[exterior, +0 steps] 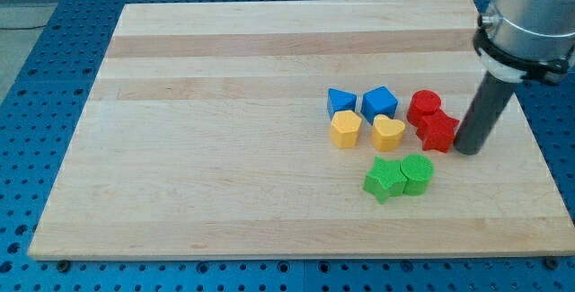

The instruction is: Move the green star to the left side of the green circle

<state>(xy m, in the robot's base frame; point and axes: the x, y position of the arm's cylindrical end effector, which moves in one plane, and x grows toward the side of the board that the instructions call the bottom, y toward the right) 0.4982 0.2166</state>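
At view's right, my tip (467, 151) touches red star (437, 133); tool is plain rod, no jaws. Green star (384, 180) already left of green circle (417, 173), touching. Risk: contact nudges circle, spoils arrangement.

Bright, even overhead light; soft short shadows; focus sharp, perhaps slightly softer at edges.

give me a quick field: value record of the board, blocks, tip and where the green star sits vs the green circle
board: wooden board
green star: touching the green circle, on its view-left side
blue blocks: two
yellow blocks: two
red blocks: two
my tip: right of the red blocks, above-right of the green pair
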